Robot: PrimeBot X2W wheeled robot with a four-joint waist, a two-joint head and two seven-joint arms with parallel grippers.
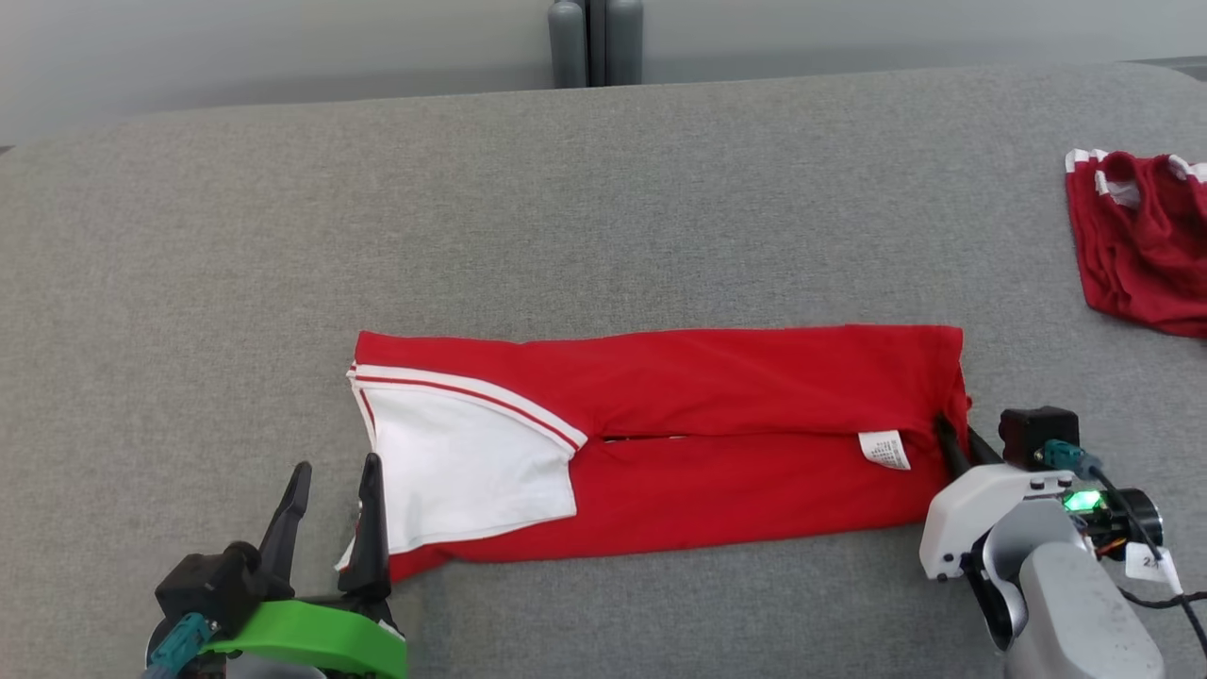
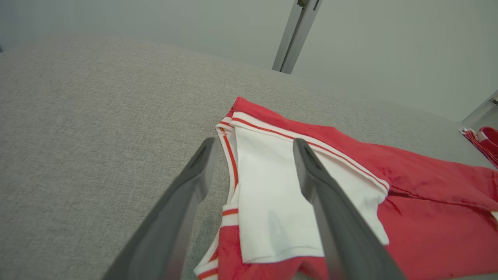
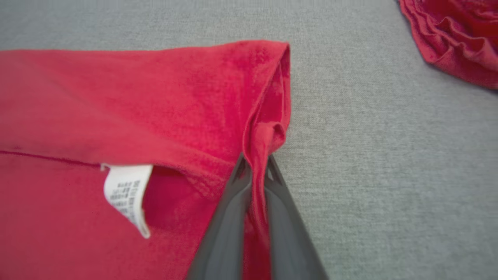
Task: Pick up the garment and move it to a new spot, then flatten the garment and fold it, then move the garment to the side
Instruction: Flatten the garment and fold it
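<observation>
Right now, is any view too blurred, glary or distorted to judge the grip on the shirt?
Head view: even, soft light, sharp, no glare on the shirt. Left wrist view: wide-angle stretch, left gripper fingers soft near the lens. Right wrist view: slightly soft, label print unreadable, yet the shirt pinched in the right gripper is plain.

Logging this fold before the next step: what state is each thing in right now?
garment: folded into a long strip, lying flat on the grey surface.
white sleeve: folded onto the strip's top, flat.
care label: exposed, sticking out.
second red garment: crumpled, far right, apart.
left gripper: open, at the sleeve end, holding nothing.
right gripper: shut on the garment's hem edge.
</observation>
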